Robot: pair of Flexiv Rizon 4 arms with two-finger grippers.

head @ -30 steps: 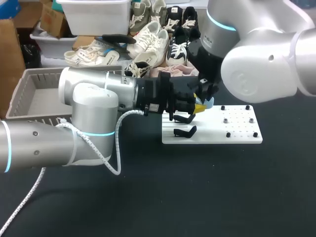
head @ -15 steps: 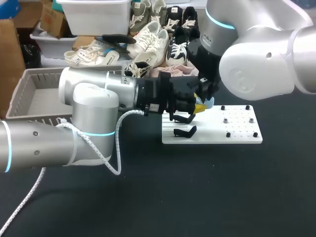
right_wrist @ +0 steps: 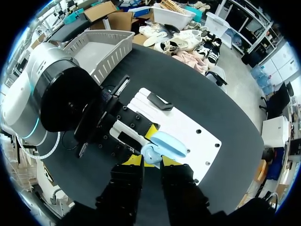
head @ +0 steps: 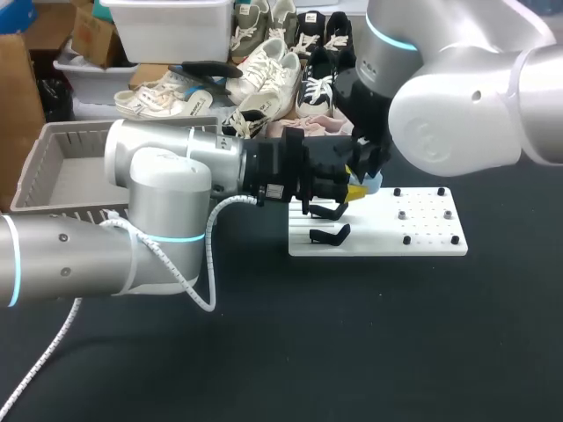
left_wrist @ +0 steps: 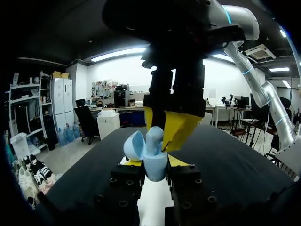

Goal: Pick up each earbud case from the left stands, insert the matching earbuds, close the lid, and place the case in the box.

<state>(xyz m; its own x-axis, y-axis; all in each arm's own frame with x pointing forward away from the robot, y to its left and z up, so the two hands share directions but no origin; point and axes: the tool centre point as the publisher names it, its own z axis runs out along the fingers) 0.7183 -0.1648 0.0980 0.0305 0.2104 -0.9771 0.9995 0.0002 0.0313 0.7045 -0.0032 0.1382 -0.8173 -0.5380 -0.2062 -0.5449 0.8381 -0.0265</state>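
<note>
Item: pale-blue earbud case, held upright in the air over the near-left part of a white board, clear of its surface. Lid open, tipped back to one side of the case body. Holder: left claw, closed on the lower body of the case from two sides, its yellow tips pressed against the shell; the arm reaches in level from the left across the table. Second item: pale-blue earbud, standing in the mouth of the open case, just beside the lid. Over it: right claw, coming down from above, its two yellow tips slightly open around the earbud, directly over the left claw and nearly touching it. Fixtures: white board lying flat on the black table, carrying two black stands at its left end, both bare, and several small black pegs and metal studs at its right end. Receptacle: grey slatted box at the far left of the table, well apart from the board, behind the left arm.
</note>
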